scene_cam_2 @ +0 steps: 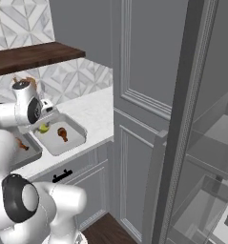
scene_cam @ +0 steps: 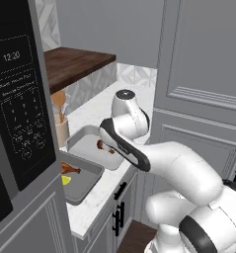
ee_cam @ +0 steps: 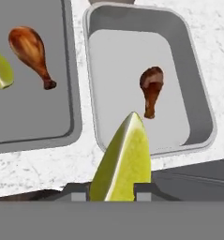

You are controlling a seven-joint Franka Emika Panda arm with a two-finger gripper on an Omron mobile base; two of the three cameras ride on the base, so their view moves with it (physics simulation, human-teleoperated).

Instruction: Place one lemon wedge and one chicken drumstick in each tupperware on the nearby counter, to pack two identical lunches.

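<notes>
One lemon wedge sits pinched in the jaws of the gripper, a yellow-green sliver with a pale cut face on its lower side and a glossy rind tapering to a point that aims toward the trays; in the right base view it shows as a small yellow spot under the hand, above the near-left corner of the lighter tray. That lighter grey tupperware is a shallow rectangle with rounded corners and a raised rim, its floor paler than its walls, and it holds a single chicken drumstick, brown and glossy, with the meaty end up in the hand view and the thin bone end pointing down. Just beside it, with a narrow strip of bench between them, lies the darker grey tupperware, of the same shape, carrying a second drumstick of a warmer orange-brown and a second lemon wedge at the picture's left edge, the two lying apart. Both trays rest on the white, faintly veined bench, over grey panelled cabinets with black handles. In the left base view a beige utensil cup with wooden utensils stands just behind the trays, a dark brown wooden slab runs above the patterned wall, and a black microwave panel showing a clock fills the left side. A tall grey cabinet front rises at the right.
</notes>
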